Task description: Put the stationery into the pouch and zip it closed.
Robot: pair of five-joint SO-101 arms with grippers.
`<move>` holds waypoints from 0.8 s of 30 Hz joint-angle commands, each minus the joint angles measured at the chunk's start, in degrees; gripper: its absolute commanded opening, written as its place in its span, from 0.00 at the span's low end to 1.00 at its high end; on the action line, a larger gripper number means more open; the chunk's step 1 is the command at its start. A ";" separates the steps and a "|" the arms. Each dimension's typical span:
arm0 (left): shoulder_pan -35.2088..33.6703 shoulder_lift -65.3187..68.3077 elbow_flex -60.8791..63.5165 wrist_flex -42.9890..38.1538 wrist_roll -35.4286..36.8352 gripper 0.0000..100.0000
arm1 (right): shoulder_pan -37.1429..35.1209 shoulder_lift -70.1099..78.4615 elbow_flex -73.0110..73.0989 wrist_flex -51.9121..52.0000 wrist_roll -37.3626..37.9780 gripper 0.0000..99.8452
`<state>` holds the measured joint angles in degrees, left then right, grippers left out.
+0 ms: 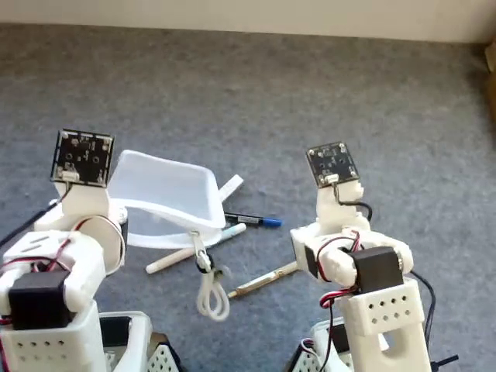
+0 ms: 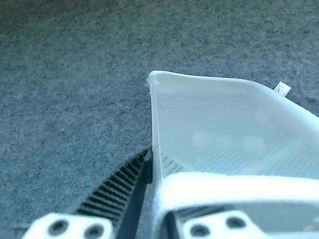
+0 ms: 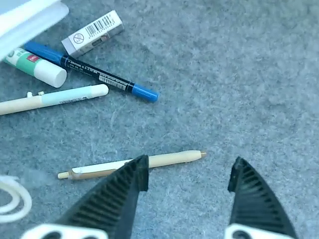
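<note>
Pouch (image 1: 163, 194), white mesh, is held above the grey carpet (image 3: 239, 74) with its rim clamped in my left gripper (image 2: 157, 169). I can't make out anything inside it. Just beside the pouch, all outside it, lie an eraser box (image 3: 92, 32), a glue stick (image 3: 37, 67), a blue marker (image 3: 94, 74) and a pale pen (image 3: 55, 98). My right gripper (image 3: 190, 164) hangs with fingers spread over a beige pen (image 3: 169, 159), near the pouch's white cord loop (image 1: 211, 294).
</note>
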<state>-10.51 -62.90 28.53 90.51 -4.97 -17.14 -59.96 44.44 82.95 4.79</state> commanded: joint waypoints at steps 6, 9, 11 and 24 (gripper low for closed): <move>-0.40 11.65 -18.51 8.70 0.79 0.01 | 0.66 0.48 -0.22 -1.71 -0.35 0.25; -0.40 14.37 -21.14 9.41 0.97 0.01 | 0.66 0.48 0.04 -1.54 -0.35 0.25; -0.40 15.87 -21.67 9.49 0.97 0.01 | 0.75 0.48 0.04 -1.27 -1.58 0.25; -3.21 19.74 -21.49 9.14 2.81 0.01 | 0.66 25.45 -1.63 -5.23 -16.62 0.25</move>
<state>-12.88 -43.56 9.80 99.82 -2.86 -16.97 -41.14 45.32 80.92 -9.80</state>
